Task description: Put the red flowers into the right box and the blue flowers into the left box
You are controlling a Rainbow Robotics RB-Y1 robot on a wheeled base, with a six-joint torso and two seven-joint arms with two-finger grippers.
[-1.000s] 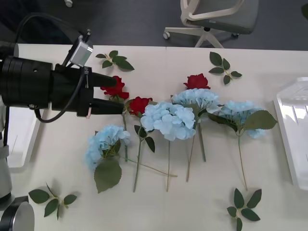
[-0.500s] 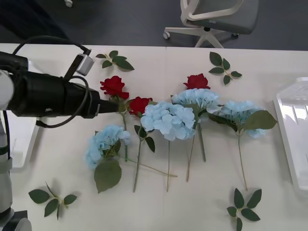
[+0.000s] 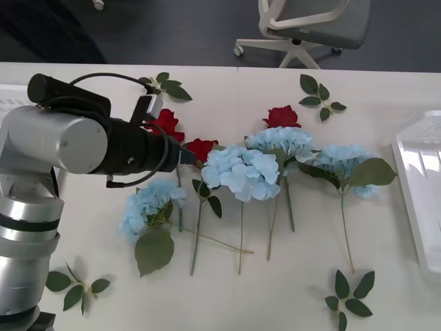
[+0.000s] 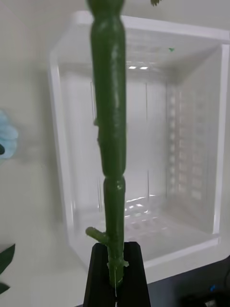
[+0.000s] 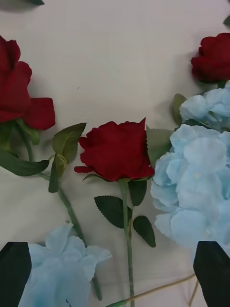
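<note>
Three red flowers lie on the table: one (image 3: 164, 123) by my left arm, a middle one (image 3: 200, 148) (image 5: 117, 151) and a far one (image 3: 281, 116). Several blue flowers (image 3: 241, 172) lie among them, one nearer me (image 3: 151, 203). My left gripper (image 3: 185, 157) (image 5: 114, 268) hangs open over the space between the left and middle roses, its black fingers (image 5: 14, 268) wide apart. My right gripper (image 4: 115, 273) is shut on a thick green stem (image 4: 109, 120) over the right box (image 4: 143, 144) (image 3: 420, 186); that stem's bloom is out of view. My left arm hides most of the left box.
Loose green leaf sprigs lie at the back left (image 3: 165, 86), back right (image 3: 318, 95), front left (image 3: 72, 286) and front right (image 3: 348, 296). An office chair (image 3: 310, 24) stands beyond the table's far edge.
My left arm has swung round and tipped downward, lowering its gripper over the space between the left rose and the middle rose. The flowers on the table have not moved.
</note>
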